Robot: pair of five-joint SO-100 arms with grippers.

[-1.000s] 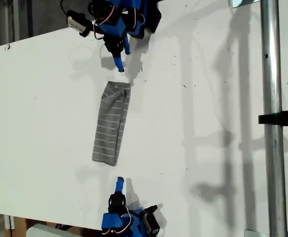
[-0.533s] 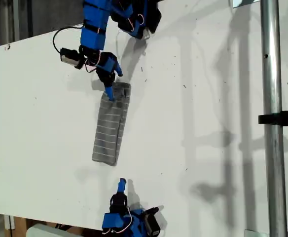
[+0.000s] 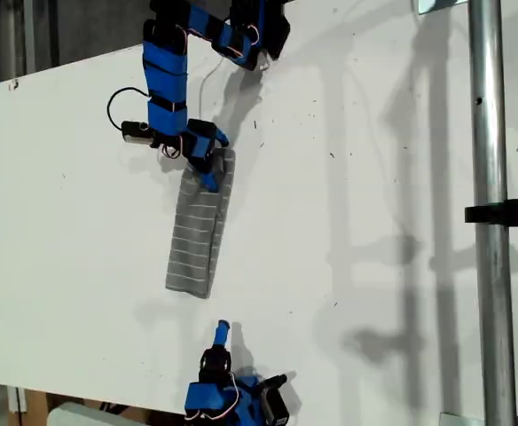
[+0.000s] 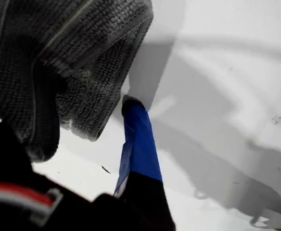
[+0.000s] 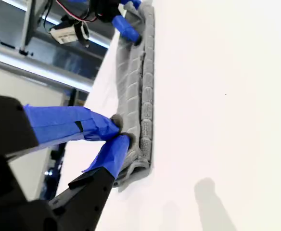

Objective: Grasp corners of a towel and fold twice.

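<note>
The towel lies folded into a narrow strip on the white table. My first gripper is on its far end, jaws parted. My second gripper sits closed, empty, short of the near end.

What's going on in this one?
Two blue SO-100 arms are working on a grey striped towel, which lies folded into a narrow strip on the white table. My first gripper is down at the strip's end nearer the exterior view's top, jaws open around the cloth's edge, with nothing lifted. My second gripper sits shut just off the opposite end, not touching the towel.
</note>
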